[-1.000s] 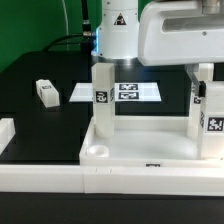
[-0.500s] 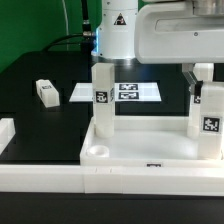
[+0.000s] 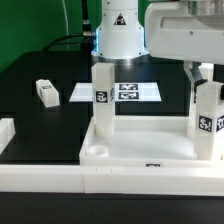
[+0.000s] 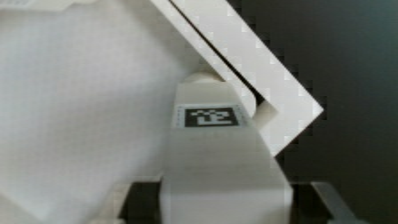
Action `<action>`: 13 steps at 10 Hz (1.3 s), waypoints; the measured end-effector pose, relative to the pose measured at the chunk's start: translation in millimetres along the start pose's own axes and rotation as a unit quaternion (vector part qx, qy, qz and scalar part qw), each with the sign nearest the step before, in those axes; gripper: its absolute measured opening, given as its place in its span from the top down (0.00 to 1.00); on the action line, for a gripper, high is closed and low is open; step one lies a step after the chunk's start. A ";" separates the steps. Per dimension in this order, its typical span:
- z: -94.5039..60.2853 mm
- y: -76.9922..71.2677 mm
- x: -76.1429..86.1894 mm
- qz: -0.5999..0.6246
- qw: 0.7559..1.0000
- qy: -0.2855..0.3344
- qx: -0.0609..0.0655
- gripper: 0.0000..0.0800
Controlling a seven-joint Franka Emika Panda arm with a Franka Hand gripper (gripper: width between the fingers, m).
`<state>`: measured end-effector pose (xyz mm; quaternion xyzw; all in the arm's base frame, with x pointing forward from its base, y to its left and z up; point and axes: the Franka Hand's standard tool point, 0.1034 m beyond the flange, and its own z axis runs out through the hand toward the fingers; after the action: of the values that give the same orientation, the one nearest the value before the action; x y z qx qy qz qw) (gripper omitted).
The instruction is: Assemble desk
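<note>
The white desk panel (image 3: 150, 148) lies at the front with its raised rim up. One white tagged leg (image 3: 101, 95) stands upright in the corner on the exterior view's left. A second leg (image 3: 207, 122) stands upright at the corner on the right. My gripper (image 3: 203, 76) is shut on its top end. In the wrist view the leg (image 4: 217, 150) runs down between my dark fingers (image 4: 143, 205), with its tag facing the camera, and the panel's rim (image 4: 249, 60) crosses behind. A third leg (image 3: 45, 92) lies loose on the black table at the left.
The marker board (image 3: 125, 91) lies flat behind the panel, in front of the arm's base (image 3: 118, 35). Long white border rails run along the front (image 3: 110, 185) and the left (image 3: 5, 135). A round hole (image 3: 97, 152) shows in the panel's near left corner.
The gripped right leg has turned about its own axis, so its tag now faces more to the exterior view's left. The hand above it has turned with it. The other parts have not moved.
</note>
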<state>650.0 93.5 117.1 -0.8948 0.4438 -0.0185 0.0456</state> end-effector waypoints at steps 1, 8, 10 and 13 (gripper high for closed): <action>0.2 -0.2 -0.6 0.038 0.999 0.000 0.000 0.64; 0.8 -1.8 -3.0 0.183 0.983 -0.005 0.003 0.40; 0.8 -1.6 -4.2 0.115 0.993 -0.006 -0.001 0.24; 1.1 -3.0 -6.1 -0.039 0.999 -0.002 -0.002 0.19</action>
<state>648.7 100.2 116.3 -0.9116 0.4084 -0.0178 0.0434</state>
